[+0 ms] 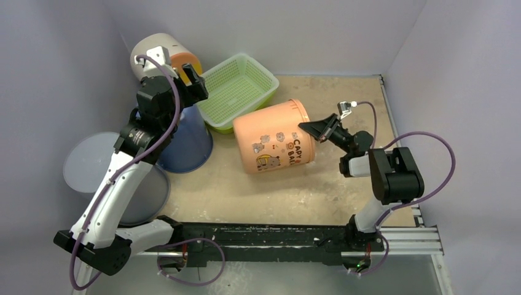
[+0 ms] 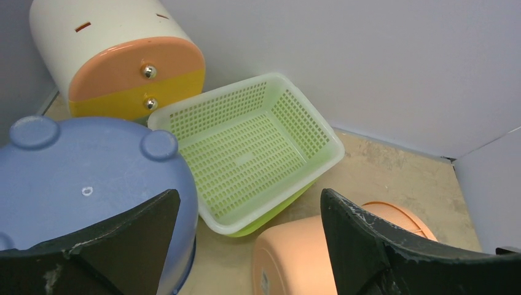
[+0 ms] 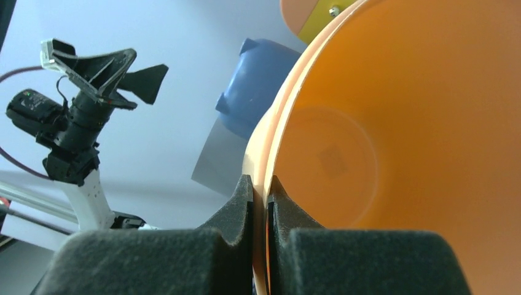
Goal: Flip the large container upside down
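Note:
The large orange container [image 1: 273, 138], printed with cartoon animals, lies tilted on its side in the middle of the table, its open mouth facing right. My right gripper [image 1: 314, 129] is shut on its rim. In the right wrist view the fingers [image 3: 259, 184] pinch the thin rim, one outside and one inside the orange container [image 3: 399, 123]. My left gripper [image 1: 191, 77] is open and empty, held high at the back left above the blue bucket. In the left wrist view, the left gripper [image 2: 249, 195] frames the floor, with the orange container [image 2: 295, 258] below it.
A green mesh basket [image 1: 239, 89] leans just behind the orange container. An upturned blue bucket [image 1: 184, 144] stands to its left. A white and orange drum [image 1: 161, 52] lies in the back left corner. A grey round tub sits at the left edge.

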You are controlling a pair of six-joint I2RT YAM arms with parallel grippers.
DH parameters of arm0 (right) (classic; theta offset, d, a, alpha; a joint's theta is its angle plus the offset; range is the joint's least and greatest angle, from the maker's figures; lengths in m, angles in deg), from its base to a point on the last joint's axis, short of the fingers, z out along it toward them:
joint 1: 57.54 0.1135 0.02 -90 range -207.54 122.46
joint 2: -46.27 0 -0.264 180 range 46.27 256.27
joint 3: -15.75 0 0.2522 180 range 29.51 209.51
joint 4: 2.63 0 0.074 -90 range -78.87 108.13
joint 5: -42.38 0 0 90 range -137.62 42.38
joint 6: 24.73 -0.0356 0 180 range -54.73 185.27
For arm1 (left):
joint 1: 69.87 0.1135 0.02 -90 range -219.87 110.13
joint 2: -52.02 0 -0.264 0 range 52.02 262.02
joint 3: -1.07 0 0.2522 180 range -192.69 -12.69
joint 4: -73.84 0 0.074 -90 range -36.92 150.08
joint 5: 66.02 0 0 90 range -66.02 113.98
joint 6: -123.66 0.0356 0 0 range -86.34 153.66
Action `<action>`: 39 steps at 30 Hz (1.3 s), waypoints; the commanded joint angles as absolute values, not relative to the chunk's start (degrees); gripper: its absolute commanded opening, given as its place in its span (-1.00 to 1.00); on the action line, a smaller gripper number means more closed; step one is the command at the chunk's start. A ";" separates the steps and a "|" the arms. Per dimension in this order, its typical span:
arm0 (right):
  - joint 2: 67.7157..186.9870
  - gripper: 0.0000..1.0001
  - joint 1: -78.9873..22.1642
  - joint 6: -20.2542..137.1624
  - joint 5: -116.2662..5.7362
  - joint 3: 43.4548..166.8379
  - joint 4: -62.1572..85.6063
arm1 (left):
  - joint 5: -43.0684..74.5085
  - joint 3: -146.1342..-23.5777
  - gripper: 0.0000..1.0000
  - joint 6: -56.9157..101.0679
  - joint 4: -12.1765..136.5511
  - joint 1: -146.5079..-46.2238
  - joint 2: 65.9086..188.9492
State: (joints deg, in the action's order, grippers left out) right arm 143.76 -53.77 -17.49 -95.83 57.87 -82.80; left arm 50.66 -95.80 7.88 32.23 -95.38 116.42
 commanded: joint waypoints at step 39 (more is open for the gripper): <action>172.67 -0.41 -88.93 -18.08 -106.60 69.30 -105.02 | 50.11 -98.76 0.63 9.13 33.46 -95.18 118.64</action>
State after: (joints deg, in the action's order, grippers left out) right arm 168.51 -88.70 -30.61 -98.74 69.08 -82.67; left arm 50.33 -99.03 8.77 31.29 -95.38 118.83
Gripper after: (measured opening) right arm 0.269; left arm 0.816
